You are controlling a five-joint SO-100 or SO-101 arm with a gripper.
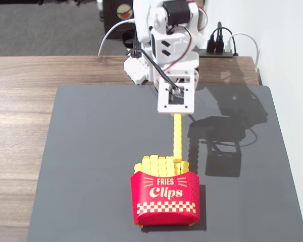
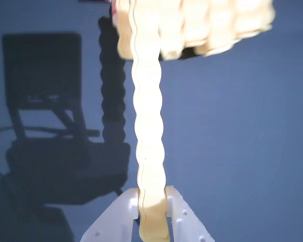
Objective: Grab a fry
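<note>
A long crinkle-cut yellow fry (image 1: 178, 137) hangs from my white gripper (image 1: 177, 114), its far end free above the other fries (image 1: 159, 165) bunched in the red "FRIES Clips" carton (image 1: 165, 198). In the wrist view the gripper (image 2: 152, 201) is shut on the near end of the fry (image 2: 147, 131), one white finger on each side. The fry runs up the view to the blurred bunch of fries (image 2: 202, 25) at the top. The carton lies flat on the dark mat (image 1: 91, 161).
The dark mat lies on a wooden table (image 1: 20, 131). The arm's base (image 1: 166, 45) stands at the table's far edge, with cables and a power strip (image 1: 219, 48) behind it. The arm's shadow falls on the mat to the right of the carton.
</note>
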